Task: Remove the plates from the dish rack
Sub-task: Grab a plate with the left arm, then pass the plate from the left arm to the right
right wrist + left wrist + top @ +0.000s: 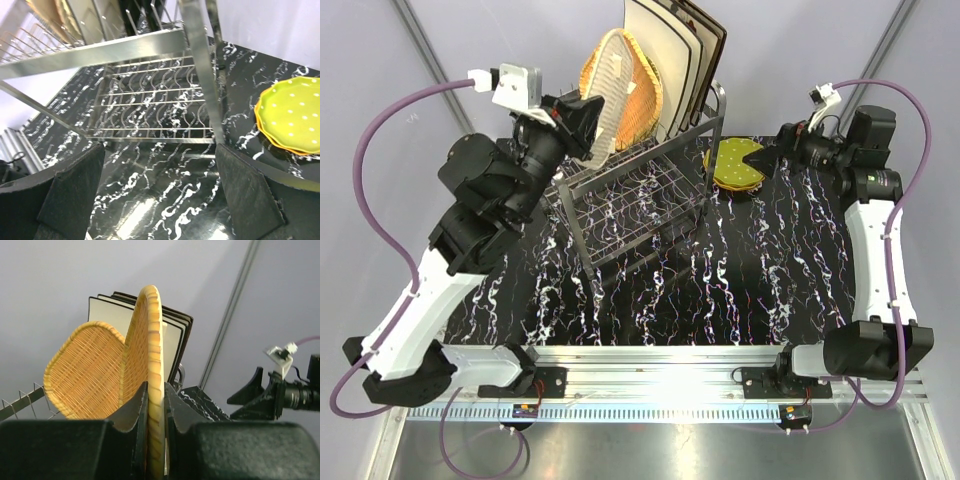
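My left gripper (588, 115) is shut on the rim of a woven wicker plate (608, 85), held on edge above the dish rack's (640, 190) upper left end. In the left wrist view that plate (152, 355) stands edge-on between both fingers. A second wicker plate (85, 372) leans behind it, and cream square plates (665, 55) stand at the rack's far end. A green dotted plate (732, 165) lies on an orange one (280, 142) on the table right of the rack. My right gripper (760, 160) hangs open just beside that stack, nothing between its fingers (250, 200).
The black marbled tabletop (720, 290) spreads in front of and right of the rack. The rack's lower wire shelf (155, 105) and its upright post (200, 65) stand close ahead of the right gripper. Purple cables (380, 130) loop from both arms.
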